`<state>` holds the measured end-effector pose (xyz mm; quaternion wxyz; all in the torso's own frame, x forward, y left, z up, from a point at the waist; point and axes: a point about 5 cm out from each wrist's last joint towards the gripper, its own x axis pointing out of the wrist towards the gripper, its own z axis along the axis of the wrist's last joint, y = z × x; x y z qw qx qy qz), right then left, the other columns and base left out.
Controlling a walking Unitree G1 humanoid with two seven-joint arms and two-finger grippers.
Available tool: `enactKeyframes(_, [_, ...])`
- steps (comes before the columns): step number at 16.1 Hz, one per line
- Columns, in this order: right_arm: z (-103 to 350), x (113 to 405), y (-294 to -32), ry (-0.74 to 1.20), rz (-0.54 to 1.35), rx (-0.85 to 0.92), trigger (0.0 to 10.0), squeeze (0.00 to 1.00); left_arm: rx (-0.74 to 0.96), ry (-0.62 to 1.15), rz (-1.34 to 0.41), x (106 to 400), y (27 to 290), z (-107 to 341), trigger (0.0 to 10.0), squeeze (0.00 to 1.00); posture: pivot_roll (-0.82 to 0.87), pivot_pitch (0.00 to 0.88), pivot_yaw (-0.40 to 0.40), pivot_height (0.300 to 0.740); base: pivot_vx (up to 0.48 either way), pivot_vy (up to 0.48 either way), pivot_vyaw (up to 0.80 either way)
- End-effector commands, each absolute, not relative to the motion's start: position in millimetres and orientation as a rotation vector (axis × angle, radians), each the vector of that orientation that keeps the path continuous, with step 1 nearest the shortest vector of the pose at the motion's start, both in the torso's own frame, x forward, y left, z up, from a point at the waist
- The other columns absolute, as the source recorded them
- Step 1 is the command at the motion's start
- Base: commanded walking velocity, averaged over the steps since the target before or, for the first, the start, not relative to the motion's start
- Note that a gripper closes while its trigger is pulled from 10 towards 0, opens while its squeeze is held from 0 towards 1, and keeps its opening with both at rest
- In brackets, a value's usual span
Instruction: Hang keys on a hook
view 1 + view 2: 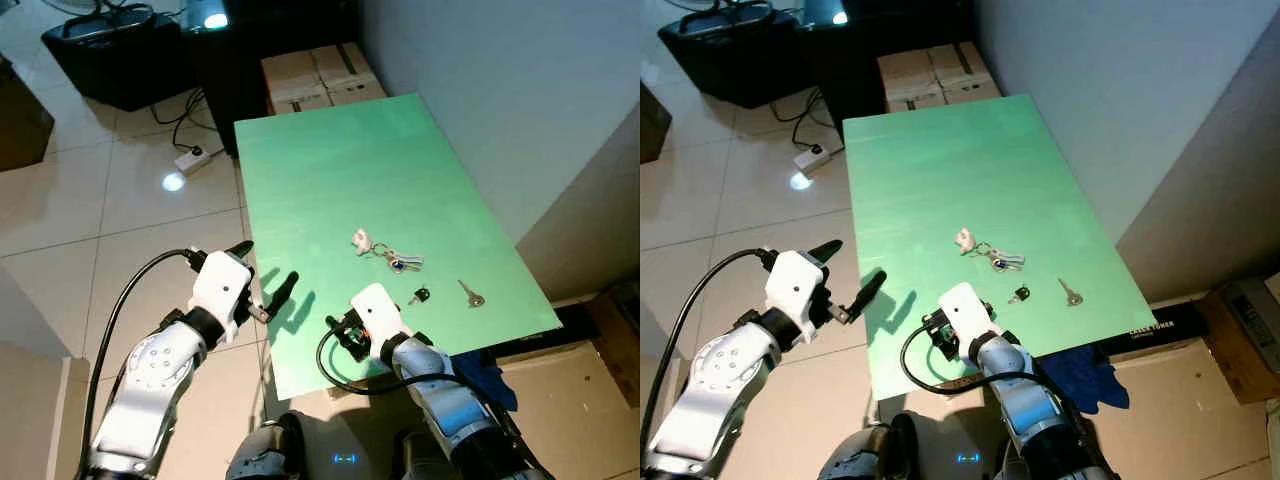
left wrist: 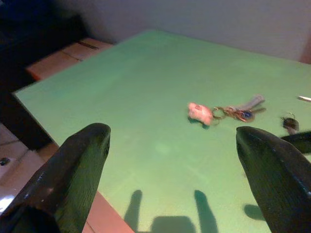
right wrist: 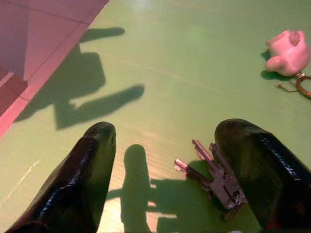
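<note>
On the green table lies a key bunch on a ring with a pale pink charm. To its right and nearer me are a small black-headed key and a single silver key. My left gripper hovers open over the table's left edge, its fingers empty. My right gripper is low over the table's near end, open. In the right wrist view, dark keys lie flat on the table beside one finger, and the charm lies farther ahead.
Cardboard boxes stand past the table's far end. A power strip with cables lies on the tiled floor at the left, near a black case. A grey wall runs along the right. Blue cloth sits under the near right corner.
</note>
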<state>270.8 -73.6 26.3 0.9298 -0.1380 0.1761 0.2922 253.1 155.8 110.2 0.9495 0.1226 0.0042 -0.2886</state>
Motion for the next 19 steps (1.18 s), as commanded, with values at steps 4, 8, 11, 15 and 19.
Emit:
enactKeyframes(4, [9.5, 267.4, -84.6, 0.483, 0.554, -0.336, 10.0, 1.0, 0.186, 0.156, -0.881, 224.3, 151.0, 99.7, 10.0, 0.0, -0.01, 0.213, 0.076, 0.74, 0.0, 0.0, 0.0])
enactKeyframes(8, [1.8, 265.8, -94.2, 0.505, 0.553, -0.463, 10.0, 0.4, 0.185, 0.143, -0.867, 228.1, 150.2, 103.3, 10.0, 0.0, -0.01, 0.214, 0.071, 0.74, 0.0, 0.0, 0.0])
enactKeyframes(11, [-0.9, 269.9, -103.6, 0.493, 0.514, -0.563, 10.0, 0.0, 0.2, 0.148, -0.849, 228.6, 152.5, 104.3, 10.0, 0.0, 0.0, 0.218, 0.071, 0.74, 0.0, 0.0, 0.0])
enactKeyframes(15, [4.3, 273.4, -105.6, 0.452, 0.507, -0.604, 10.0, 0.0, 0.204, 0.145, -0.842, 228.5, 153.0, 104.8, 10.0, 0.0, -0.01, 0.221, 0.069, 0.74, 0.0, 0.0, 0.0])
enactKeyframes(19, [21.4, 281.2, -106.5, 0.366, 0.508, -0.618, 10.0, 0.0, 0.205, 0.138, -0.839, 230.8, 152.0, 106.7, 10.0, 0.0, -0.01, 0.224, 0.071, 0.74, 0.0, 0.0, 0.0])
